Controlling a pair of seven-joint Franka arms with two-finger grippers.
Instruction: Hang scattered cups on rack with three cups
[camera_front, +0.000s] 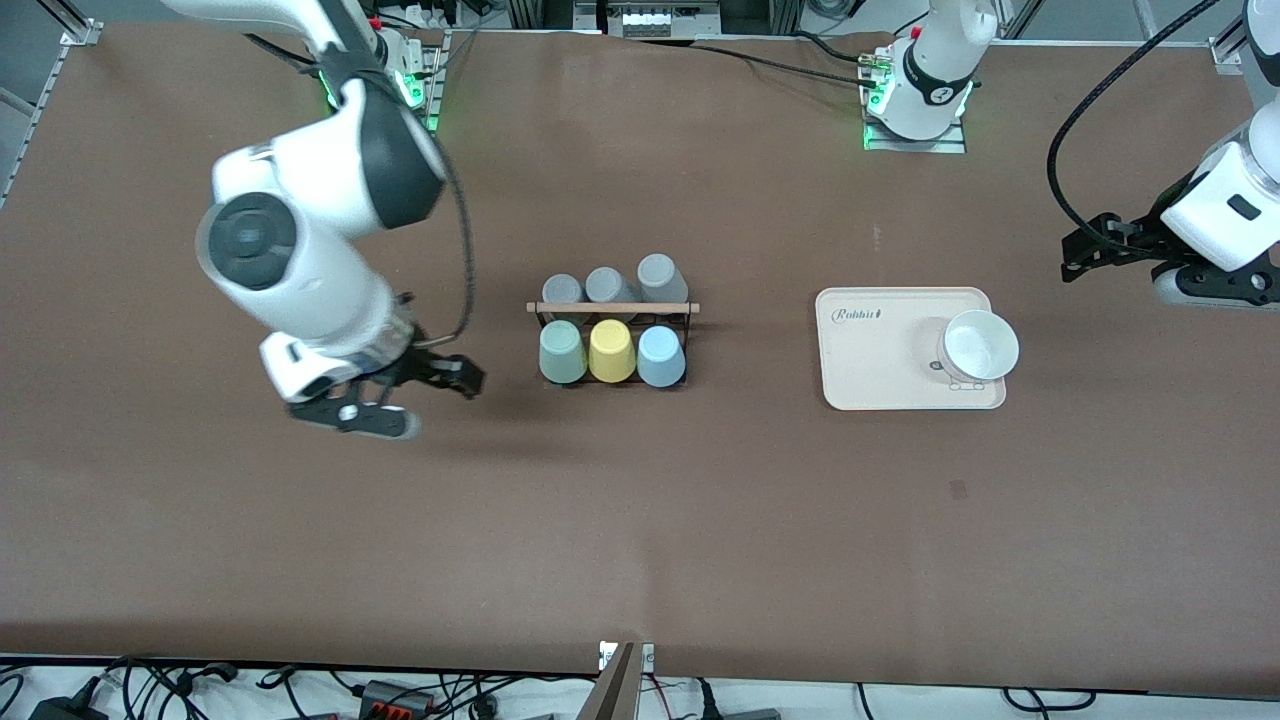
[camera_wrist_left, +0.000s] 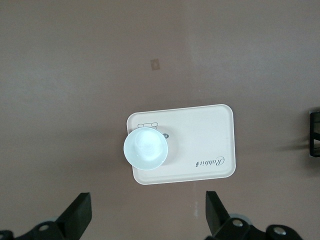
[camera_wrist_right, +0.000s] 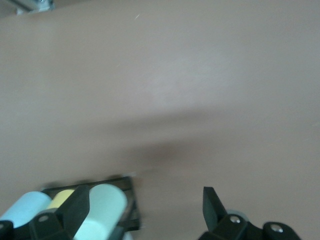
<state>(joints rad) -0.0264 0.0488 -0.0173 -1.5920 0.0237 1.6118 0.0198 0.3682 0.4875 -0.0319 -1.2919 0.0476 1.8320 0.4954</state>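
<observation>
the sage green cup and light blue cup hang on the rack, flanking a yellow cup. the right gripper hovers beside the rack, fingers wide, holding nothing. the left gripper, also spread wide, waits above the cream tray.

left hand fingers spread, over table | white bowl on cream tray
</observation>
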